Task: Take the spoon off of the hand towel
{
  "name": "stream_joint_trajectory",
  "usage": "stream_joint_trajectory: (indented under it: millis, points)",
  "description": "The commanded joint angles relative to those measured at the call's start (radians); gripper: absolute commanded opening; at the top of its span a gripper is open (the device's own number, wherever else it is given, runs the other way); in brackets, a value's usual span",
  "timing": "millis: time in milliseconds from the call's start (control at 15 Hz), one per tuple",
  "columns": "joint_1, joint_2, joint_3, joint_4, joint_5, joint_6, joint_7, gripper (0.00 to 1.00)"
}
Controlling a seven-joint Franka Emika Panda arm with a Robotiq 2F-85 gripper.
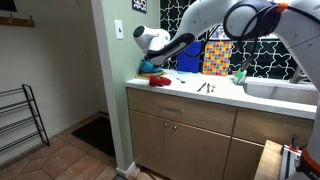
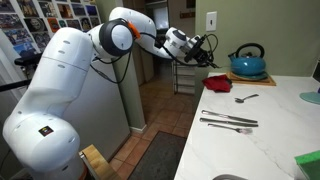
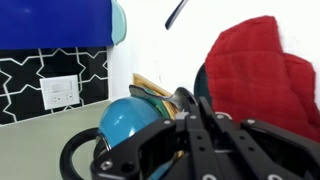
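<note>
Gripper: black gripper [image 2: 207,45] on the white arm, held in the air over the far left end of the counter [image 2: 270,140]. In the wrist view its linkages [image 3: 196,105] fill the lower middle of the frame.
Grip state: closed, most likely on an object. The fingers are small and dark in the exterior view and foreshortened in the wrist view.
Towel [image 3: 250,75]: red, rumpled, flat on the counter [image 2: 218,84], below the gripper and slightly right of it, apart from it. In the wrist view it lies right of the fingers. In an exterior view it shows as a red patch at the left counter edge [image 1: 152,78].
Spoon: lies on bare white counter [image 2: 246,98], just right of the towel and nearer than it. Its handle points right. It looks clear of the cloth. It sits lower than the gripper and well apart from it.
Kettle: blue [image 2: 247,65], far side of the counter, behind the towel. In the wrist view it is just left of the fingers [image 3: 135,120].
Three utensils: lie side by side [image 2: 228,121], nearer than the spoon.
Board: blue, upright, top left in the wrist view [image 3: 55,22].
Thin dark handle: top of the wrist view [image 3: 177,12]; what it belongs to is unclear.
Outlet: white plate on patterned tile [image 3: 60,92].
</note>
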State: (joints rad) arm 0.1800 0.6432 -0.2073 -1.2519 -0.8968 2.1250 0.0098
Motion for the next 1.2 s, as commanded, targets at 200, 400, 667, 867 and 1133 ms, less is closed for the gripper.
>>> stream_joint_trajectory:
  millis: [200, 400, 667, 867, 1133]
  points:
    - [-0.052, -0.133, 0.018, -0.269, -0.270, 0.083, 0.084, 0.02]
    - [-0.085, -0.186, 0.033, -0.388, -0.352, 0.144, 0.177, 0.02]
    - [-0.133, -0.264, 0.047, -0.552, -0.431, 0.255, 0.327, 0.02]
    - [-0.171, -0.324, 0.049, -0.650, -0.493, 0.346, 0.464, 0.02]
    - [-0.196, -0.306, 0.067, -0.625, -0.455, 0.347, 0.453, 0.07]
